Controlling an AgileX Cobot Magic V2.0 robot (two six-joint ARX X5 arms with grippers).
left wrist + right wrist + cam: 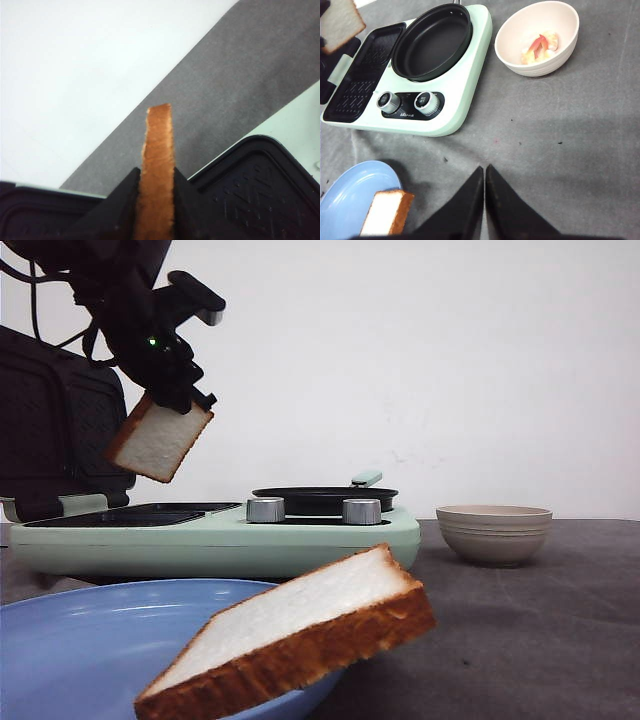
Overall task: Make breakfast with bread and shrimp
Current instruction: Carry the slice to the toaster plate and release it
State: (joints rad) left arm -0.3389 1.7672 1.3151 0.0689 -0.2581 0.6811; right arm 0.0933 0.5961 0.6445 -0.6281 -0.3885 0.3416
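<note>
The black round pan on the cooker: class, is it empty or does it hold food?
Empty. The right wrist view shows the pan with a bare black base.

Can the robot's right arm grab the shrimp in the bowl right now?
Probably yes. The right gripper is shut and empty above bare cloth, and nothing stands between it and the bowl. The shrimp lie uncovered inside; it would need to open first.

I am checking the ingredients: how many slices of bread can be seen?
2. One slice hangs in the left gripper, above the open grill plate. The other slice leans on the rim of the blue plate. No others are visible.
</note>
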